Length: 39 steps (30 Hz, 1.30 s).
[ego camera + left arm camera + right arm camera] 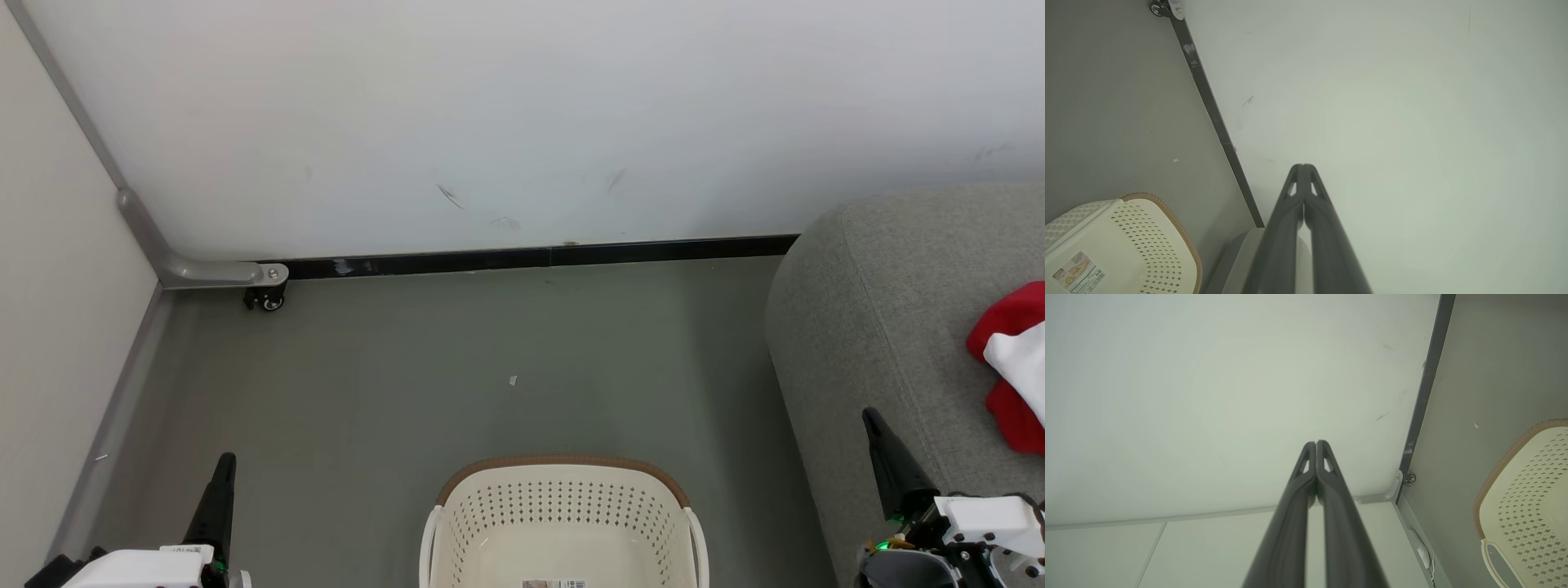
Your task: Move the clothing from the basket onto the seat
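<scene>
The cream basket [563, 523] with its tan rim stands on the floor at the bottom middle of the head view, and only a label shows on the visible part of its bottom. Red and white clothing [1012, 367] lies on the grey seat [882, 327] at the right edge. My left gripper [225, 462] is shut at the lower left, left of the basket, holding nothing. My right gripper [870, 416] is shut at the lower right, in front of the seat, holding nothing. The basket [1126, 249] sits at the lower left of the left wrist view, beside my shut left gripper [1303, 166]. In the right wrist view my shut right gripper [1316, 442] points at the wall, with the basket [1527, 498] at the right.
A white wall [490, 122] with a dark skirting strip [531, 257] closes off the grey floor [408, 367] behind the basket. A partition with a small castor [268, 299] stands at the far left. A scrap of paper [513, 380] lies on the floor.
</scene>
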Motion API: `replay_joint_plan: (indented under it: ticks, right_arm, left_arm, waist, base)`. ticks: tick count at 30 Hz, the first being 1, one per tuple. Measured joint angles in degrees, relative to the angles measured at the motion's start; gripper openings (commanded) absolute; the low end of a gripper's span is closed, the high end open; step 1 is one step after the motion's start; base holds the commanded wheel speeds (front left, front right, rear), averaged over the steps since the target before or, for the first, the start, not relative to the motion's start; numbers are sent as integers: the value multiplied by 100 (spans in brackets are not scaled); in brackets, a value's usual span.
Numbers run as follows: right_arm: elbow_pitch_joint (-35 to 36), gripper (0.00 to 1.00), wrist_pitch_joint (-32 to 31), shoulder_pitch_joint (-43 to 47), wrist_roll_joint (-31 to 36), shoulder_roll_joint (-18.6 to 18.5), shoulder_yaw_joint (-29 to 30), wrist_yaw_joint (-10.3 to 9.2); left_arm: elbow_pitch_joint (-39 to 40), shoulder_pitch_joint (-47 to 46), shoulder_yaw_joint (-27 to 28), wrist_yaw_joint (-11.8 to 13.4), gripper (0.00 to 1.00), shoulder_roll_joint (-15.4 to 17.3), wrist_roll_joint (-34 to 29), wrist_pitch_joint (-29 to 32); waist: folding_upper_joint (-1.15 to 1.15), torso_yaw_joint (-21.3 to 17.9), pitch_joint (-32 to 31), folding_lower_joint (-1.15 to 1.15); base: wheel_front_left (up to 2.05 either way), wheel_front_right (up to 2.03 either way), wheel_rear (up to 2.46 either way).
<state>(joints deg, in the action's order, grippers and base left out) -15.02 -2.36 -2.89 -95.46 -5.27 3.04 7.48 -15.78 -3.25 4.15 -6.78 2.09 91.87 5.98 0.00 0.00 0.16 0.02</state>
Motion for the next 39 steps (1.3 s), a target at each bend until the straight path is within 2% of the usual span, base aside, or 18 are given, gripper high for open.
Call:
replay_joint_plan:
  ticks: [39]
  right_arm:
    - [-5,0,-25,-1,1,5,19,0]
  left_arm:
    - [-16,-15,7,-27,0,0,0,1]
  waist:
    - [0,0,0,-1]
  base:
    - [0,0,0]
